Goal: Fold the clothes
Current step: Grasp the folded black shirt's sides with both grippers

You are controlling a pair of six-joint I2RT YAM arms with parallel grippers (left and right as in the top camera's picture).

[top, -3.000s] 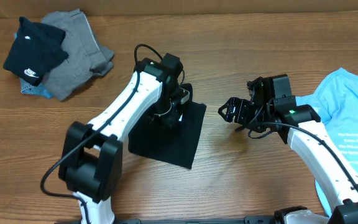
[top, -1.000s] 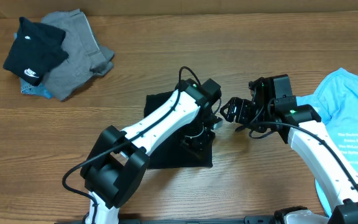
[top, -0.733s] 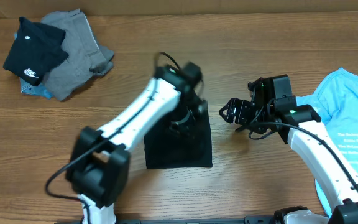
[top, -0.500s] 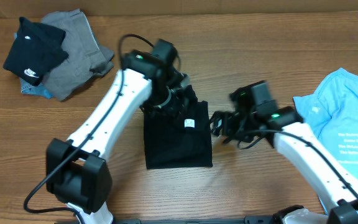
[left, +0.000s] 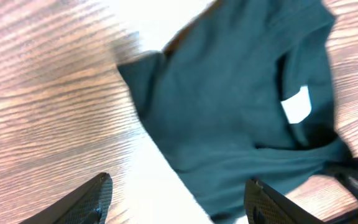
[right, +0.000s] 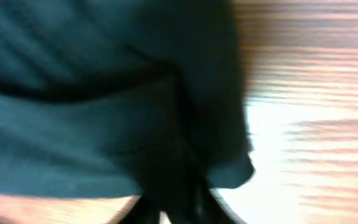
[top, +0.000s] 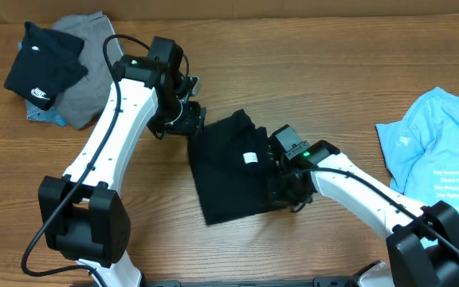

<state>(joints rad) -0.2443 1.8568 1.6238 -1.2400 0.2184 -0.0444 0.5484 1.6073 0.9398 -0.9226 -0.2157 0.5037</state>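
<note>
Where wood-grain table (top: pixel 333 96) spreads, black T-shirt (top: pixel 225 171) lies — folded, centre.

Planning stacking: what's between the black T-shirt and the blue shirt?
Overhead: bare table between black T-shirt and blue shirt, crossed by the right arm.

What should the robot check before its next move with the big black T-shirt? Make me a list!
1. Left gripper free of cloth: ok. Its fingers stand apart with nothing between them.
2. Right gripper holding the plain black soft T-shirt: ok. It sits at the shirt's right edge, with cloth between its fingers.
3. Shirt lying flat and neat: not ok. The top edge is bunched, and the small white tag shows.
4. Light blue printed T-shirt out of the way: ok, apart at the right.
5. Pile of grey and black clothes out of the way: ok, at the far left corner.
</note>
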